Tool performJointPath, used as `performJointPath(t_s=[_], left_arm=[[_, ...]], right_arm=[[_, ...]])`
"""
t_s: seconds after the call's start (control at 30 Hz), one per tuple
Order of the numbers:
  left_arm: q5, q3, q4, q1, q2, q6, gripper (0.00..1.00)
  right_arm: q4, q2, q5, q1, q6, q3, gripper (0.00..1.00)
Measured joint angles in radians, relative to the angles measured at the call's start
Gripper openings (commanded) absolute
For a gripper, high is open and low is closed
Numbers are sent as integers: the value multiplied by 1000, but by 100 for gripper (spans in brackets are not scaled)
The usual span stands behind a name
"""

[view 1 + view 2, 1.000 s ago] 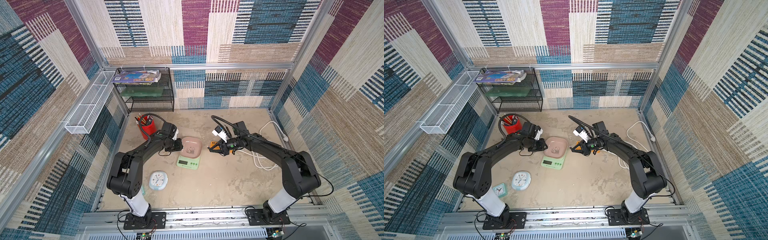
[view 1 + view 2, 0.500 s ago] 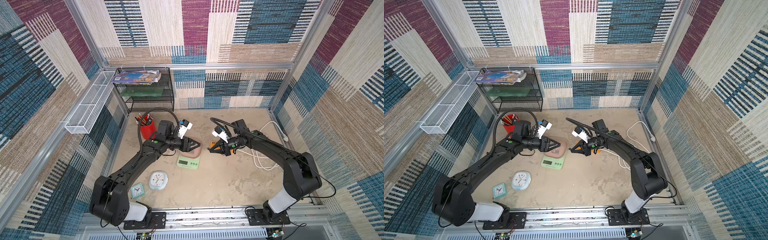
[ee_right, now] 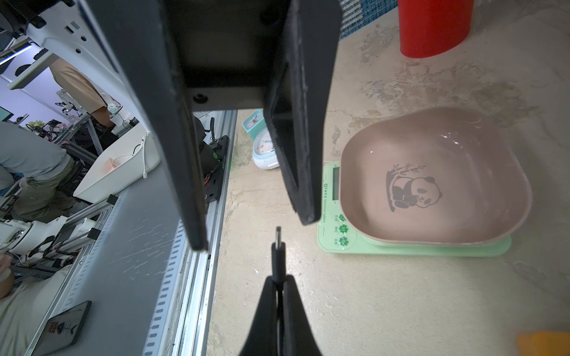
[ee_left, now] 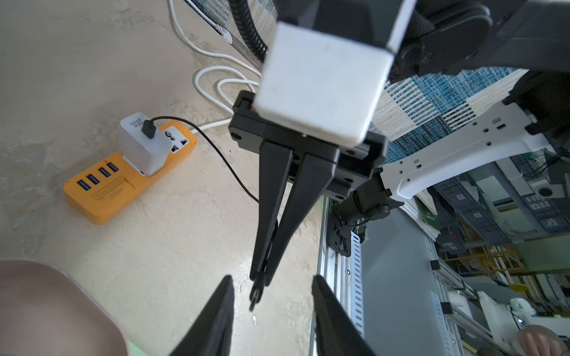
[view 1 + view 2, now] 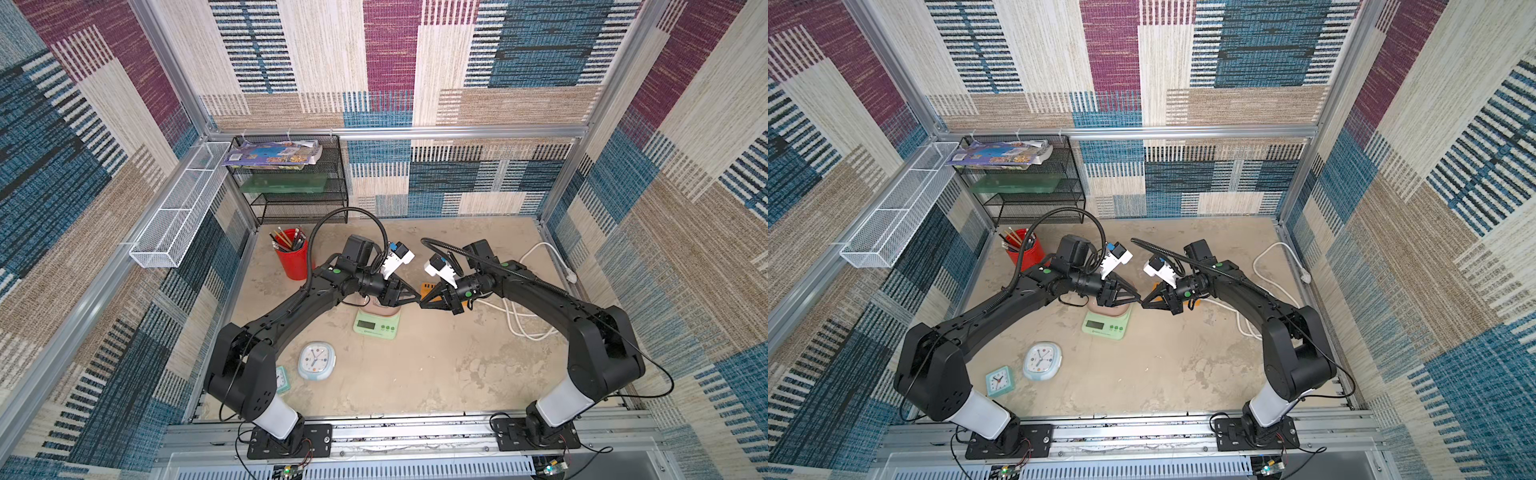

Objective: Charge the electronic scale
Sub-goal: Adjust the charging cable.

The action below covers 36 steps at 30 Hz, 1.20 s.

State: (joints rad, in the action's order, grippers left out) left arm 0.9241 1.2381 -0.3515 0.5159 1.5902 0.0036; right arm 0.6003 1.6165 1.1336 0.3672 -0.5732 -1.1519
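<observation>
Electronic scale (image 5: 376,326): mint-green, flat on the counter (image 5: 436,374) mid-cell, just beyond the round clock (image 5: 316,360). You see its display and buttons in both top views.
Pink tray (image 3: 431,172): sits on the scale. The right wrist view gives you the whole panda print, while in both top views the left tool (image 5: 417,297) covers most of it.
Left tool (image 4: 271,277): partly open and gripping nothing, it hangs over the tray.
Right tool (image 3: 279,279): pinched shut on the black plug (image 3: 278,246), tip to tip with the left tool. Only the wrist views show you the plug. Its metal end points into the gap between the left tool's fingers, and you cannot tell whether it touches them.
Power strip (image 4: 123,191): orange, on the counter just behind the tool tips. The left wrist view shows a white charger (image 4: 145,148) seated in it with a black cable attached. The top views give you only an orange sliver.
Red cup (image 5: 296,259): holds pencils, on the left arm's side.
Mesh rack (image 5: 299,195): stands against the back wall.
</observation>
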Motion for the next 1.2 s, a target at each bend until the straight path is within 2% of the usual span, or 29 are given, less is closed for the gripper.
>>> performJointPath(t_s=[0.13,0.37,0.6,0.9,1.07,1.2], left_arm=[[2,9,-25,10,13,25,32],[2,15,-34,15,27,30,5],[9,-31,56,15,9,-18,0],[24,-154,359,16,-47,-253,0],[26,-172,467,23,-55,-317,0],[32,-172,505,33,-55,-342,0]], right_arm=[[-1,-8,0,-2,1,0,3],[-14,-36,3,-13,19,7,10],[-103,-81,8,-30,93,60,22],[-475,-263,6,-68,381,283,27],[-728,-338,-15,-68,571,390,34],[-844,-350,-28,-59,649,405,37]])
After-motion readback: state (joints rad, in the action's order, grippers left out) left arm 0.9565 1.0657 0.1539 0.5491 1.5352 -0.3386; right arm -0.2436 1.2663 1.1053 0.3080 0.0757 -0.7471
